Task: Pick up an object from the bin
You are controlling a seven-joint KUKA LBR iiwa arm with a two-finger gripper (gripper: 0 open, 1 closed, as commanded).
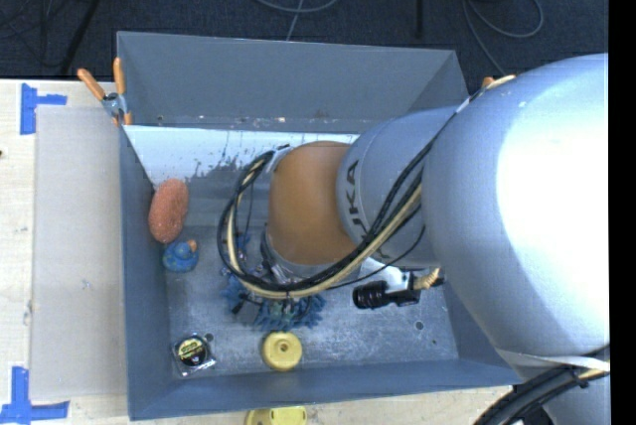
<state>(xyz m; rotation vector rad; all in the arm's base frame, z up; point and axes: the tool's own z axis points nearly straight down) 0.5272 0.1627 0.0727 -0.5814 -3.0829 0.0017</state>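
My wrist's orange cover (303, 205) hangs over a blue fringed thing (290, 312), low in the middle of the bin (417, 329), near a yellow disc (282, 350). It seems soft, light and floppy. I would take its thick centre, not the loose strands. Whether my fingers are spread or pressed together, I cannot tell.

My arm (397, 195) fills the bin's (137, 294) middle; the floor is bare at the near right, past the yellow disc (282, 351).

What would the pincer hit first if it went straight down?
Most likely the blue fringed thing lying right beneath the pincer, though the gap between them is hard to judge.
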